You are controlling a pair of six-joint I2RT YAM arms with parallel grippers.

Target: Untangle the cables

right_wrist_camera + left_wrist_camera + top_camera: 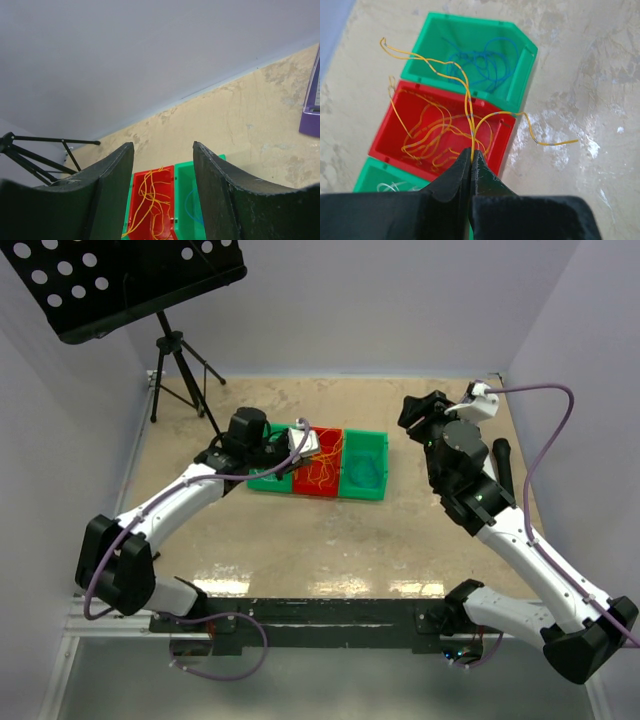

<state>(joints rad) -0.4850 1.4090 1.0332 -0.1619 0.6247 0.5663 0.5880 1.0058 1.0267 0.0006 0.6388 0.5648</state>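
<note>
My left gripper [471, 154] is shut on a yellow-orange cable [466, 95] and holds it above the red bin [385, 135], where several more yellow-orange strands lie coiled. One end of the held cable hangs in the air. A blue-teal cable [485, 62] lies in the far green bin [522, 75]. A white cable [390, 186] shows in the near green bin [367, 177]. In the top view the left gripper [300, 445] is over the three bins. My right gripper [162, 165] is open and empty, raised to the right of the bins [425, 415].
The three bins stand in a row on the beige table [300, 540]. A black music stand on a tripod [175, 360] stands at the back left. Grey walls close in the table on three sides. A purple robot cable [545, 430] loops at the right.
</note>
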